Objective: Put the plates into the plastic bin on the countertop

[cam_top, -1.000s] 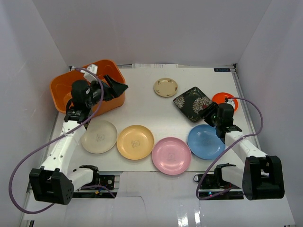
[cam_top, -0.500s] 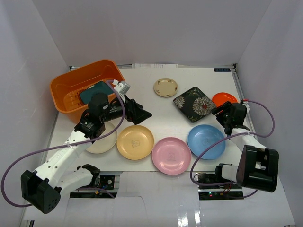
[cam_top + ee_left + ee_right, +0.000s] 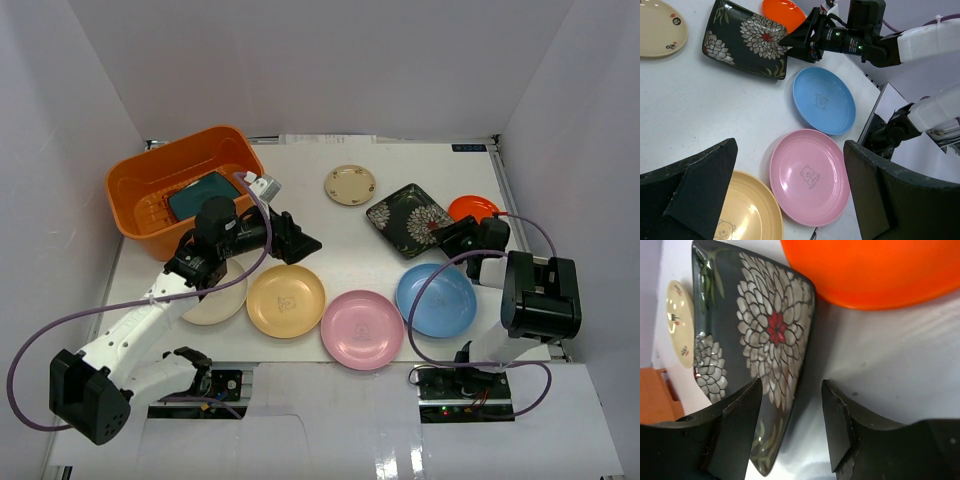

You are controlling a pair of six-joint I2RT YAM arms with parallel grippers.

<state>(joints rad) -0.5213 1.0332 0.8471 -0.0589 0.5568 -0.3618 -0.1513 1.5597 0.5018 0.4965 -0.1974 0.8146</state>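
The orange plastic bin (image 3: 128, 182) stands at the back left of the countertop (image 3: 330, 240) with a dark teal square plate (image 3: 205, 195) inside. My left gripper (image 3: 302, 241) is open and empty, hovering just behind the yellow plate (image 3: 747, 215). A cream plate (image 3: 203, 302) lies partly under that arm. My right gripper (image 3: 791, 385) is open, its fingers straddling the near edge of the black floral plate (image 3: 765, 325), beside the orange-red plate (image 3: 875, 270). The blue plate (image 3: 435, 300) lies in front.
A small beige plate (image 3: 350, 184) lies at the back middle. White walls close in the left, back and right sides. The right arm's cable (image 3: 430, 300) loops over the blue plate. Both arm bases sit at the near edge.
My left gripper came out of the bin, leaving the teal plate inside, and swung right to just behind the yellow plate. My right gripper moved down at the floral plate's edge.
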